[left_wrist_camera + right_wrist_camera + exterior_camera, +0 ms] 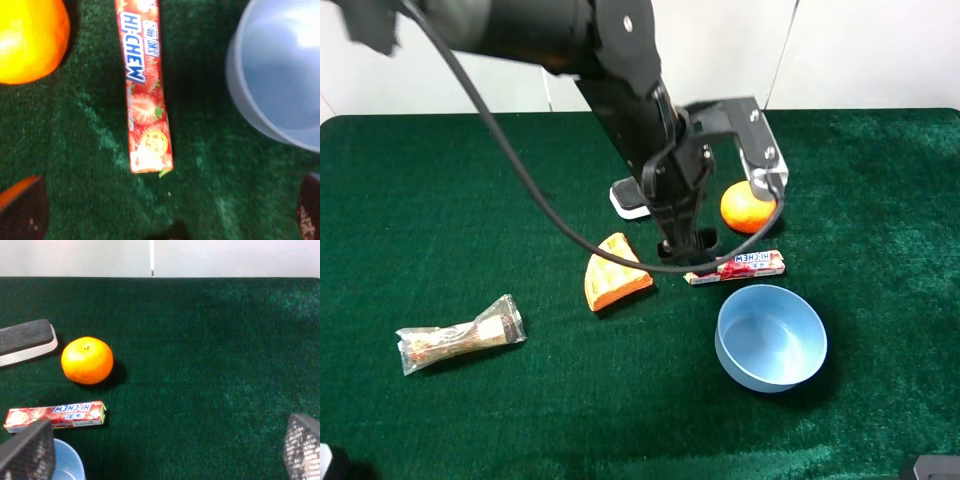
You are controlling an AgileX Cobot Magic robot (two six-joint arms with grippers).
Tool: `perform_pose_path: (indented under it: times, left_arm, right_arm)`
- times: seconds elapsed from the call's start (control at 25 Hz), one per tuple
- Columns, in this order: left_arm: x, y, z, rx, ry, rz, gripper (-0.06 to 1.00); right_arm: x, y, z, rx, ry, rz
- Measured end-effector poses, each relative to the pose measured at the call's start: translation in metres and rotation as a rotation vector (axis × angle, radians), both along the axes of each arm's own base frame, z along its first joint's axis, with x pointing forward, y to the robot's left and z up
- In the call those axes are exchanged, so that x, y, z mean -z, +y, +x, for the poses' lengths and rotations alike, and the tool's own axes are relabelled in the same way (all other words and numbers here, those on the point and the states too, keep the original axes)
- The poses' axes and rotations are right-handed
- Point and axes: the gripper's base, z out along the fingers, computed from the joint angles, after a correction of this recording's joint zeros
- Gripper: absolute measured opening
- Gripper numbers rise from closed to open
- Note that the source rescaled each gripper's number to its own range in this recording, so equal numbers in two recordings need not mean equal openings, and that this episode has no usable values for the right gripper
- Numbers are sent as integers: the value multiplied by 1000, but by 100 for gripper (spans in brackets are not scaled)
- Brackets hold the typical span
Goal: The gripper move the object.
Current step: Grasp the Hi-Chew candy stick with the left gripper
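On the green cloth, at the blue bowl's 12 o'clock and the orange's 6 o'clock, the candy lies flat. In the high view its long axis runs 9-to-3, with the right end tipped faintly toward 2. The left gripper hangs over its 9 o'clock end, jaws spread wide, fingers clear of the wrapper. The right gripper gapes too, well apart. A white wall stands behind.

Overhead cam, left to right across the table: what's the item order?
In order: snack bar → waffle wedge → candy stick → blue bowl. Left out: the orange, which shares the candy stick's span, and the eraser, which shares the wedge's.
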Motion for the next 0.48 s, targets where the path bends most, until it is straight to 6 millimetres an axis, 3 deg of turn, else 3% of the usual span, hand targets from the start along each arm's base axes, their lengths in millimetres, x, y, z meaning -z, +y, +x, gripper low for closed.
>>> perform_pose_path:
  times: [0.48]
  left_arm:
    - [42, -15, 7, -10, -94, 20, 100]
  right_arm:
    - [0, 0, 0, 0, 0, 0]
